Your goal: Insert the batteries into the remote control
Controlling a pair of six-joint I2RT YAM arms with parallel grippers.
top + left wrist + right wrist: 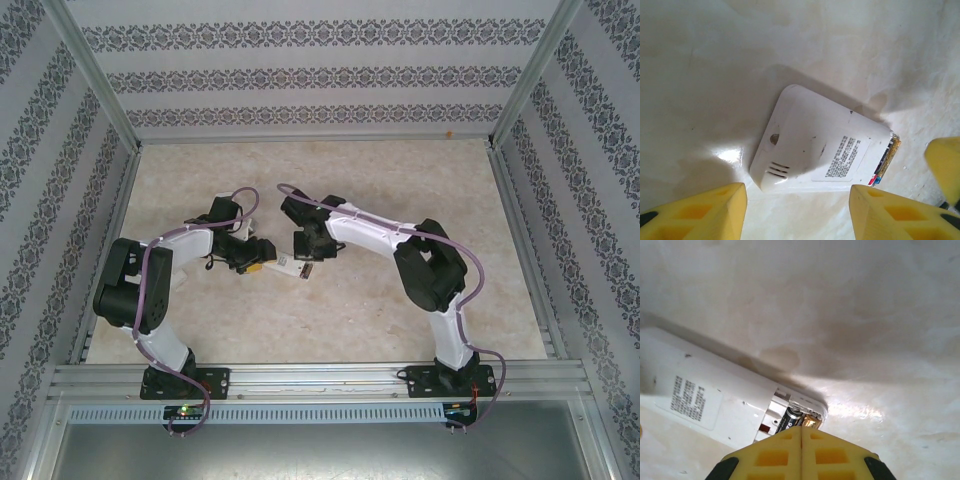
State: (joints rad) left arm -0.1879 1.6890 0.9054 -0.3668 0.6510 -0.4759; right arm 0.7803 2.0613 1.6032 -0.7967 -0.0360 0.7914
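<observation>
Yellow fingers [770,457] of the right gripper [801,432] sit closest to the right wrist camera, at 6 o'clock in its view. They are clenched flat against each other, with nothing visible between them. Their joined tip hangs right at the open end of the white remote [705,390], which lies back side up with a printed label showing. It runs from the 9 o'clock edge of that view down toward 6 o'clock. In the uncovered compartment at that end lie two batteries side by side, one dark and one gold-coloured, just above the fingertips; whether they touch them I cannot tell.

From the left wrist, the left gripper [797,192] is released, its two yellow fingers [715,212] spread wide at 7 and 5 o'clock. The remote [825,145] lies on the pale table [700,75] just past them. Its rounded, slotted end points to 8 o'clock and its open end to 3 o'clock. The 5 o'clock finger overlaps the remote's lower corner, but contact is unclear.

Seen from above, the remote [285,265] rests near the middle of the table [400,180]. The left gripper [258,270] is at its 9 o'clock and the right gripper [306,262] at its 3 o'clock.
</observation>
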